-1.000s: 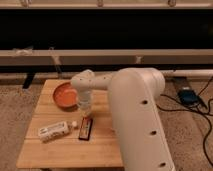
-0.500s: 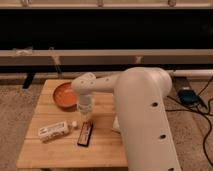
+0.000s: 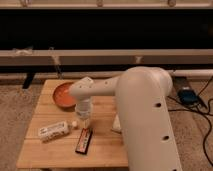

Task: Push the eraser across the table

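Wooden table (image 3: 45,150), eraser (image 3: 84,140) pushed nearer, hand (image 3: 83,120) low behind it, grip state unclear

The robot's arm is a bulky, smooth off-white shell with rounded joints and small dark screw holes; its pale gripper (image 3: 83,119) hangs over the table.

- A single view looks down and forward from behind the robot's own arm (image 3: 145,110), whose bulky white links fill the right foreground.
- It faces the table (image 3: 45,150) and, beyond it, a dark wall with a pale rail.
- The table sits near, at mid-frame.
- The gripper (image 3: 83,121) points down over the tabletop, just above the eraser (image 3: 83,140).
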